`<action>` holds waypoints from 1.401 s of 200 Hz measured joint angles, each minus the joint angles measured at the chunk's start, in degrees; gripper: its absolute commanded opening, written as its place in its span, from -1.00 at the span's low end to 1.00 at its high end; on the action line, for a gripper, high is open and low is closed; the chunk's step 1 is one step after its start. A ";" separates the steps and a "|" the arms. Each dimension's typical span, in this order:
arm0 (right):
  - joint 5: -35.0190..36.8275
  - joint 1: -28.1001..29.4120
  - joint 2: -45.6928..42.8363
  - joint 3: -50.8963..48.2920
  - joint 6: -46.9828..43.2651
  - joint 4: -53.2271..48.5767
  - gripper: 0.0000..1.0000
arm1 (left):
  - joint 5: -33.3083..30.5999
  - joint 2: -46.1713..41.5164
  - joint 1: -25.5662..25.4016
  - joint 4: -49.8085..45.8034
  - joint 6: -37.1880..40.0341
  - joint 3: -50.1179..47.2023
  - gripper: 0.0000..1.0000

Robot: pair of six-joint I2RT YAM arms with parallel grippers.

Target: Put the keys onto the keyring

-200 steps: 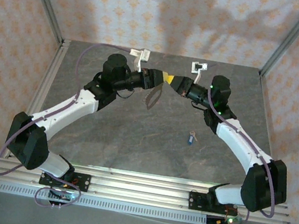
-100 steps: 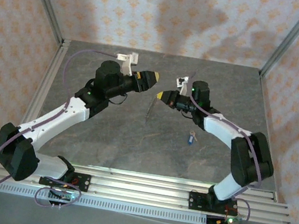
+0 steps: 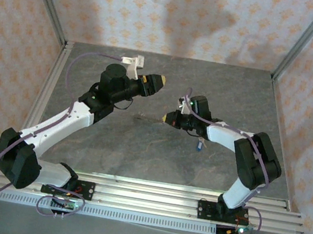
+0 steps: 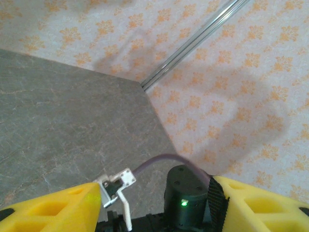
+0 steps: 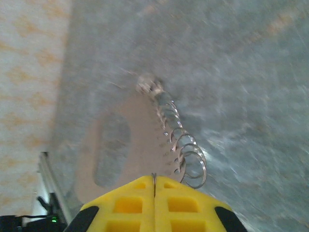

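My right gripper [image 3: 167,119] is shut on the keyring [image 5: 120,145], a flat tan piece with an oval hole and a row of silver rings [image 5: 187,157] along one edge. It hangs low over the table's middle and looks like a faint blurred streak [image 3: 147,117] from above. The keys are one tiny blue-headed key [image 3: 200,143] lying on the table just beside the right forearm. My left gripper [image 3: 154,81] stands open further back and to the left, apart from the keyring, with nothing between its yellow fingers [image 4: 53,208].
The grey stone-look table [image 3: 139,150] is walled by patterned panels and metal posts [image 3: 296,38]. Between the left fingers I see the right arm's black wrist with a green light [image 4: 186,200] and its white camera bracket [image 4: 116,186].
A second ago both grippers met at the keyring. The left one opened and pulled back left. The right one has since swung nearer and lower with the keyring.
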 measured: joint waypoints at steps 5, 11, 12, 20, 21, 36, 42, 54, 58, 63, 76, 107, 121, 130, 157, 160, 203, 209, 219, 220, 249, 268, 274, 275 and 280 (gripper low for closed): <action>0.87 0.26 0.17 0.00 -0.52 -1.03 -1.00 | 0.00 0.15 0.00 0.00 0.00 0.00 0.24; 1.75 0.52 0.44 0.00 -1.09 -2.10 -1.00 | 0.02 0.37 0.00 0.00 0.00 0.00 0.24; 1.99 0.59 0.50 0.00 -1.18 -2.40 -1.00 | 0.02 0.39 0.00 0.00 0.00 0.00 0.24; 3.15 0.90 0.85 0.00 -1.84 -3.78 -1.00 | 0.02 0.68 0.00 0.00 0.00 0.00 0.24; 3.28 0.92 0.87 0.00 -1.90 -3.89 -1.00 | 0.02 0.72 0.00 0.00 -0.02 0.00 0.24; 5.62 1.25 1.49 0.07 -3.08 -6.47 -1.00 | 0.02 1.01 0.00 -0.02 0.00 0.00 0.24; 6.69 1.42 1.77 0.13 -3.63 -7.61 -1.00 | 0.02 1.05 0.00 -0.02 0.00 0.00 0.24; 8.81 1.75 2.45 0.55 -4.74 -9.99 -1.00 | 0.02 1.05 0.00 -0.02 0.00 0.00 0.24; 9.53 1.90 2.71 0.76 -5.07 -10.86 -1.00 | 0.02 1.05 0.00 -0.02 0.00 0.00 0.24; 10.32 2.12 3.04 1.11 -5.46 -11.85 -1.00 | 0.02 1.05 0.00 -0.02 0.00 0.00 0.24; 11.65 2.73 3.61 1.99 -6.32 -13.53 -1.00 | 0.02 1.05 0.00 -0.02 0.00 0.00 0.24; 13.57 3.43 3.56 2.91 -7.28 -14.40 -1.00 | 0.02 1.09 0.00 -0.02 0.02 0.00 0.24; 13.66 3.45 3.23 2.54 -7.28 -13.92 -1.00 | 0.02 1.09 0.00 -0.02 0.02 0.00 0.24; 13.79 3.45 3.02 2.43 -7.28 -13.97 -1.00 | 0.02 1.09 0.00 -0.02 0.02 0.00 0.24; 13.29 3.43 2.29 1.70 -7.26 -12.31 -1.00 | 0.04 1.49 0.00 -0.02 0.02 0.00 0.24; 13.05 3.43 1.92 1.33 -7.19 -11.72 -1.00 | 0.04 1.55 0.00 -0.02 0.04 0.00 0.24; 9.44 3.19 -6.27 -2.80 -5.51 -3.58 -1.00 | -0.02 1.84 0.00 -0.15 0.31 0.00 0.25; 8.87 3.02 -7.10 -2.71 -5.22 -2.56 -1.00 | -0.02 1.84 0.00 -0.28 0.50 -0.02 0.24; 7.89 2.60 -8.28 -2.45 -4.61 -1.25 -1.00 | -0.04 1.84 0.11 -0.31 0.72 -0.33 0.24; 7.72 2.54 -8.48 -2.38 -4.59 -1.05 -1.00 | -0.02 1.84 0.11 -0.33 0.72 -0.39 0.24; 4.63 -0.04 -11.89 -0.02 -1.79 2.01 -1.00 | 0.00 1.84 1.25 -0.26 0.96 -3.26 0.12; 2.12 -1.92 -13.49 2.82 0.42 3.87 -1.00 | 0.15 1.95 2.38 -0.26 0.87 -5.05 0.01; 1.42 -2.45 -13.81 3.65 1.16 4.66 -1.00 | 0.35 2.10 2.71 -0.22 0.85 -5.25 -0.01; 1.22 -2.56 -13.90 3.87 1.31 4.85 -1.00 | 0.39 2.12 2.73 -0.22 0.81 -5.25 -0.01; 0.57 -2.91 -14.10 4.59 1.99 5.51 -1.00 | 0.59 2.29 2.97 -0.13 0.87 -5.25 -0.03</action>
